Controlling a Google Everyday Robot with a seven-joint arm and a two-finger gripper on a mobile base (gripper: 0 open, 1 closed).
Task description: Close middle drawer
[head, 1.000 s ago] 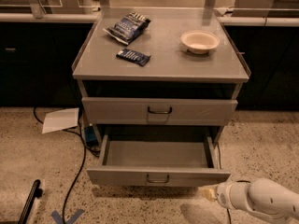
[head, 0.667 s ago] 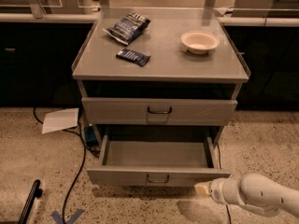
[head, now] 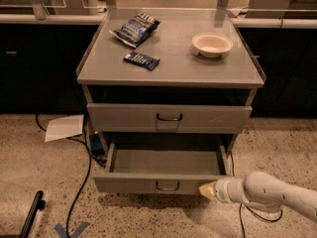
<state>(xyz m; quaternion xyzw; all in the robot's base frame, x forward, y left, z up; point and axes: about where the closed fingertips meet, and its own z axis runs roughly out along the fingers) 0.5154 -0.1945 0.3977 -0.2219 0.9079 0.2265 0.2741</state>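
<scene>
Since the earlier frames the gripper (head: 206, 189) has moved left and farther in, from the floor off the near right corner up to the right end of the middle drawer (head: 129, 184), where its pale tip now sits against or just beside the front panel; contact cannot be made out for certain, and whether it is open or closed cannot be told. It holds nothing that can be seen. The white arm (head: 272, 195) runs off to the lower right. The drawer itself is slightly farther in than before, but still well out toward the near side, below the upper drawer (head: 124, 118), its tray showing. Its long axis runs left to right, its front faces near, and a small dark loop handle (head: 167, 186) sits at the centre of that panel. On the cabinet top (head: 173, 68) lie a dark blue bag (head: 136, 29) at far left, a small dark packet (head: 141, 60) nearer, and a pale bowl (head: 212, 44) at right, all apart from one another. Both wrappers carry print, too small to read. A white sheet (head: 64, 127) and a black cable (head: 81, 180) lie on the floor left of the cabinet.
</scene>
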